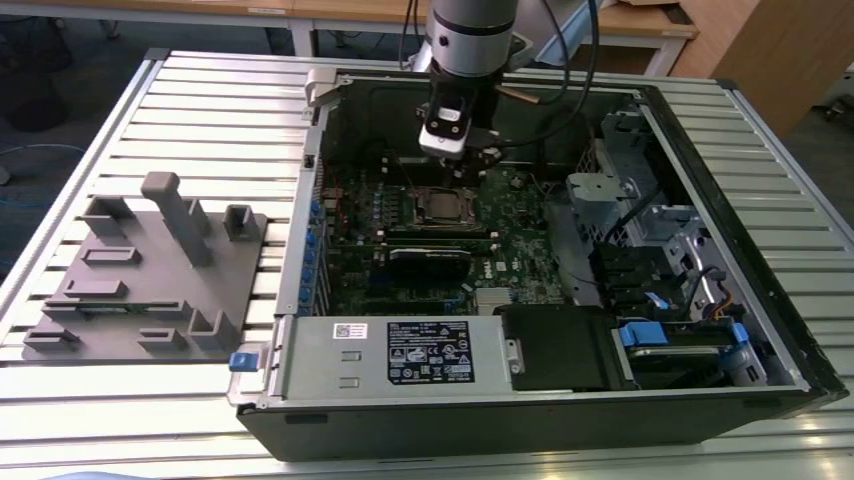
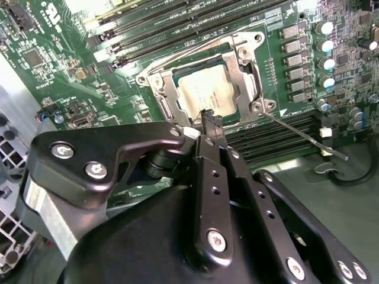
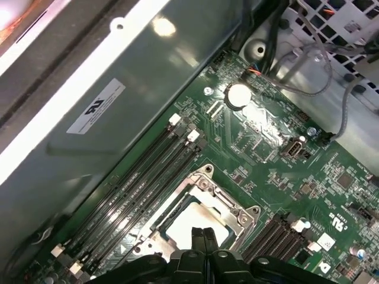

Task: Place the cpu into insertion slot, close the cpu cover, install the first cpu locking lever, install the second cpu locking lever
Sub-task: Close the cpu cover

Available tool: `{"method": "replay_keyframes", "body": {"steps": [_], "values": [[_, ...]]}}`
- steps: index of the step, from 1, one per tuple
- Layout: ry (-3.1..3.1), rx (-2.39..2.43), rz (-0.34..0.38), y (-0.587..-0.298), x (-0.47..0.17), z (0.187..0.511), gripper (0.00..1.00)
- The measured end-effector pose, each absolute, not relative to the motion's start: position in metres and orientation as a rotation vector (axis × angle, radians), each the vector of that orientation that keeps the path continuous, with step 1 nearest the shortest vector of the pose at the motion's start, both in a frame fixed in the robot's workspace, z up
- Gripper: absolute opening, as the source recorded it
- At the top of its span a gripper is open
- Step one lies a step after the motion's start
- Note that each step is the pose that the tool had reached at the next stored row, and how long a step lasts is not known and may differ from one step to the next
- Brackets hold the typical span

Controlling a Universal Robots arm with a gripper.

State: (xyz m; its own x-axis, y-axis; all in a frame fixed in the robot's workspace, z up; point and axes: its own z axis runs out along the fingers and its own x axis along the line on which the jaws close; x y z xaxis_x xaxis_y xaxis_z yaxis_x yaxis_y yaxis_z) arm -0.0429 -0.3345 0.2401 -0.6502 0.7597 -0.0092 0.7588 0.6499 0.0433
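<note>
Silver-grey metal tops the cpu (image 2: 205, 90), which sits in the insertion slot (image 2: 198, 64) framed by the flat-lying cpu cover (image 2: 240, 71), the pincer (image 2: 210, 117) closed on nothing just over its edge; light, stiff and likely delicate underneath, it would best be held by its bare rim.

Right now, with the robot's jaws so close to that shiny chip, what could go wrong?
1. The gripper, jaws shut, sits right at the edge of the cpu cover. A slip might scratch the cpu underneath.
2. A thin locking lever sticks out from the socket and looks unlatched. A sideways push might bend it or knock it into the memory slots below it.
</note>
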Motion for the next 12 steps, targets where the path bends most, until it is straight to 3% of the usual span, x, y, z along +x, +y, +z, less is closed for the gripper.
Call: {"method": "replay_keyframes", "body": {"steps": [12], "values": [[2.89, 1.17, 0.064, -0.3345, -0.0431, 0.2401, 0.1]]}}
